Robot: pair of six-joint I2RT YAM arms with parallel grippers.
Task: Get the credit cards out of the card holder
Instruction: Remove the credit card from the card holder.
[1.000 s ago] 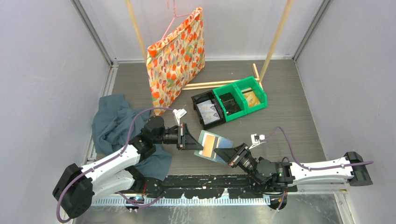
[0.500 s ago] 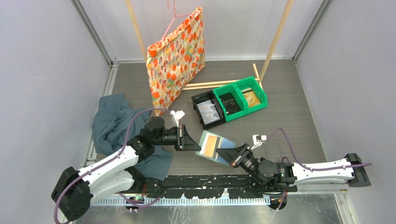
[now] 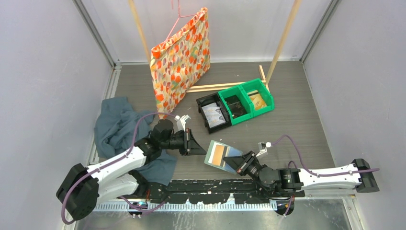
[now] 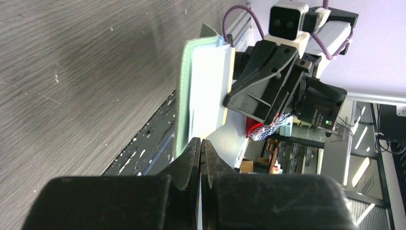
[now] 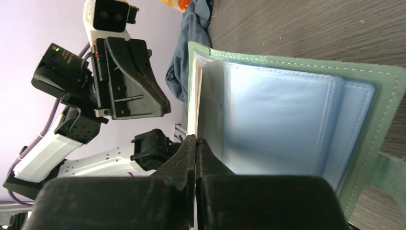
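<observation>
We see the card holder (image 3: 220, 154) drawn nearer; only the right gripper (image 3: 229, 165) clamps one of its open, blue-lined flaps.

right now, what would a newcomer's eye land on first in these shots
First, the open sage-green card holder near the front middle of the table, between the two arms: the right gripper is pinched shut on an edge of it, the left gripper is shut and empty just beside it. Next, the bright orange floral bag hanging at the back, with the green bins on the table to its right.
</observation>
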